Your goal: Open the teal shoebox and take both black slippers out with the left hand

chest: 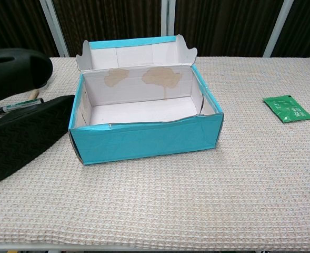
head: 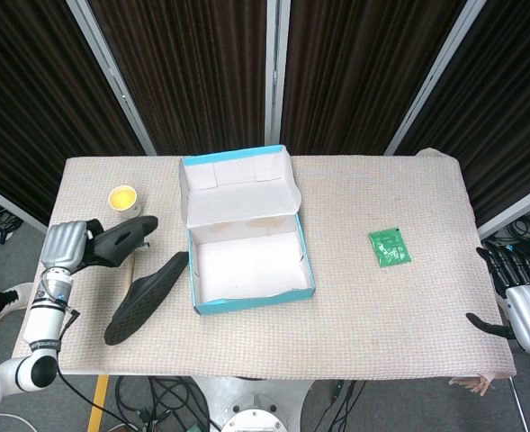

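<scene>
The teal shoebox (head: 247, 243) sits open mid-table, lid flipped back, white inside with a couple of brownish stains on the back wall. One black slipper (head: 145, 298) lies sole-up just left of the box. The other slipper (head: 121, 241) is up off the table, gripped by the left hand (head: 64, 246) near the table's left edge. In the chest view both slippers are cut off by the frame. The right hand (head: 524, 306) hangs off the right corner holding nothing, fingers spread. The table (head: 408, 306) has a beige woven cloth; dark curtains are behind it.
</scene>
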You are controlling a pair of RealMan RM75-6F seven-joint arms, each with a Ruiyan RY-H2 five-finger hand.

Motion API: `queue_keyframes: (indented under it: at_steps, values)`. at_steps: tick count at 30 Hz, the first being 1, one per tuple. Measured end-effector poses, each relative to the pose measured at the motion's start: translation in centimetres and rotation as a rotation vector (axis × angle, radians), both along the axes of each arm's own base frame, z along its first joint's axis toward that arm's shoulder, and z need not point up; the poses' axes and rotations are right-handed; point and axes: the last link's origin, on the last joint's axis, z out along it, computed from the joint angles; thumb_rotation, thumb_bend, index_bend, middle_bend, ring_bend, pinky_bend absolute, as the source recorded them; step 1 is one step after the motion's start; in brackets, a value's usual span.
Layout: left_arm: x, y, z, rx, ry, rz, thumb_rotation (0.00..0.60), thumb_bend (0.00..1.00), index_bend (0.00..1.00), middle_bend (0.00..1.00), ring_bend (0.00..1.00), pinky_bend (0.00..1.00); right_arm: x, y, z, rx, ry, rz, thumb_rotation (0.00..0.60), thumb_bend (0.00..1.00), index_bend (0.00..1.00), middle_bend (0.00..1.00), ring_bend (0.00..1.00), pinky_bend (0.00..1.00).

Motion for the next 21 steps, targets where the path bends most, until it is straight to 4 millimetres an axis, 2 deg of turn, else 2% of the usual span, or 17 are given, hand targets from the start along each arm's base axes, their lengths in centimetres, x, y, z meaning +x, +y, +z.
queue_keyframes:
  at_steps: [2, 4, 7, 9, 14, 21]
  values:
    - [-0.2, -0.2, -0.5, -0.028, -0.006, 0.006, 0.600, 0.25, 0.24, 0.21, 0.18, 0.46, 0.1, 0.0, 0.0, -0.001, 0.001, 0.002, 0.600, 0.01, 0.04, 0.02, 0.00, 0.00]
    - [-0.3, -0.2, -1.0, -0.048, -0.006, 0.011, 0.600, 0.19, 0.17, 0.13, 0.11, 0.38, 0.1, 0.1, 0.0, -0.003, 0.001, 0.003, 0.600, 0.01, 0.04, 0.02, 0.00, 0.00]
    - [-0.3, -0.1, -1.5, -0.051, -0.007, 0.013, 0.600, 0.14, 0.11, 0.07, 0.05, 0.33, 0.1, 0.2, 0.1, -0.006, 0.003, 0.003, 0.600, 0.01, 0.04, 0.02, 0.00, 0.00]
    - [-0.3, -0.2, -1.7, -0.059, -0.014, 0.015, 0.600, 0.11, 0.08, 0.02, 0.01, 0.26, 0.1, 0.2, 0.2, -0.009, 0.003, 0.000, 0.600, 0.01, 0.04, 0.02, 0.00, 0.00]
    - [0.3, -0.6, -1.6, -0.073, -0.048, 0.025, 0.600, 0.09, 0.06, 0.00, 0.00, 0.19, 0.1, 0.3, 0.3, -0.011, 0.003, -0.002, 0.600, 0.01, 0.04, 0.02, 0.00, 0.00]
    - [1.2, -1.8, -0.4, -0.179, -0.102, 0.045, 0.600, 0.09, 0.06, 0.00, 0.00, 0.19, 0.0, 0.2, 0.2, -0.007, 0.001, 0.000, 0.600, 0.01, 0.04, 0.02, 0.00, 0.00]
